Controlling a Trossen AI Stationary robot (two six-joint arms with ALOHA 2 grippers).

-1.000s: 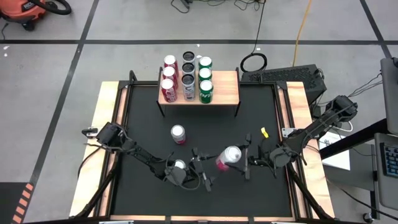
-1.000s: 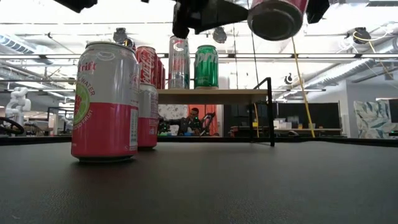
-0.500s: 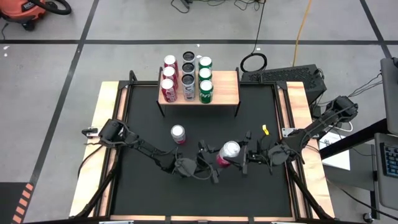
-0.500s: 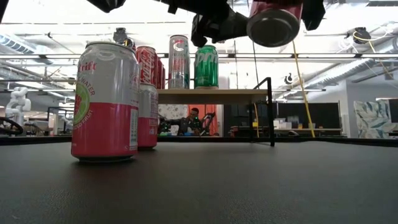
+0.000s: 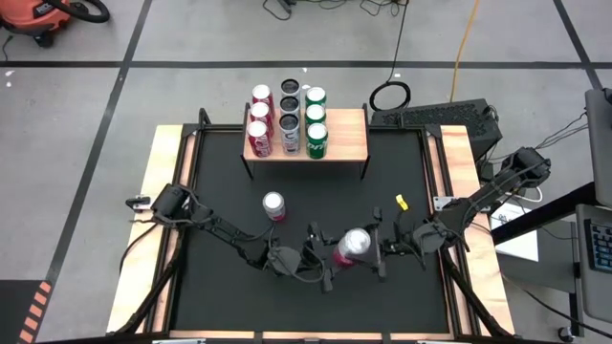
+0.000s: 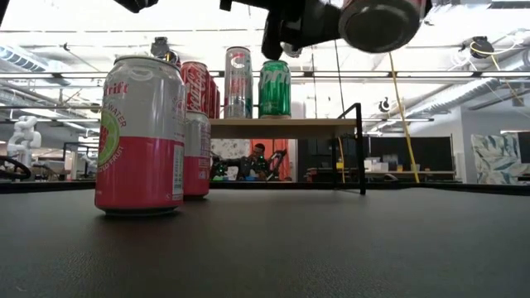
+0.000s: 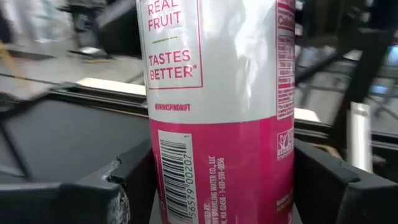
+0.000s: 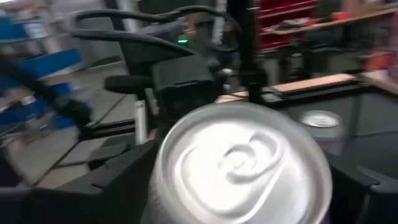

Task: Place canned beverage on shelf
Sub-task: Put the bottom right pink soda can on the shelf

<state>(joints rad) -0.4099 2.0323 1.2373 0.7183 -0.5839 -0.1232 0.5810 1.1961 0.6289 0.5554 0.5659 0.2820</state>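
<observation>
A pink-and-white can (image 5: 352,246) hangs above the table's near middle, shut in my right gripper (image 5: 371,252), which reaches in from the right. My left gripper (image 5: 331,264) is open, and its fingers stand on either side of the can's pink lower half (image 7: 224,162). A second pink-and-white can (image 5: 274,205) stands upright on the black mat and shows in the low view (image 6: 139,136). The light-wood shelf (image 5: 346,141) stands on black legs at the far middle, with several cans (image 5: 287,122) on its left part. My right gripper pinches the can's wall just below its silver top (image 8: 242,155), one finger (image 8: 121,183) on each side. The fingers come about level from the table's right. The can is lifted clear of the mat, a little tilted, its bottom (image 6: 383,22) showing in the low view. My left gripper: its fingers (image 7: 124,193) lie close against the can's lower half, and I cannot tell whether they touch it.
A small yellow piece (image 5: 403,202) is fixed to my right arm near its gripper. The shelf's right part (image 5: 354,129) is bare. Light-wood strips (image 5: 158,210) border the mat on the left and right. Cables and a keyboard (image 5: 435,117) lie beyond the far right corner.
My left gripper has gone toward the table's right, up to the lifted can, so that its fingers now stand on either side of it. My right gripper has kept the can lifted, with only a small shift.
</observation>
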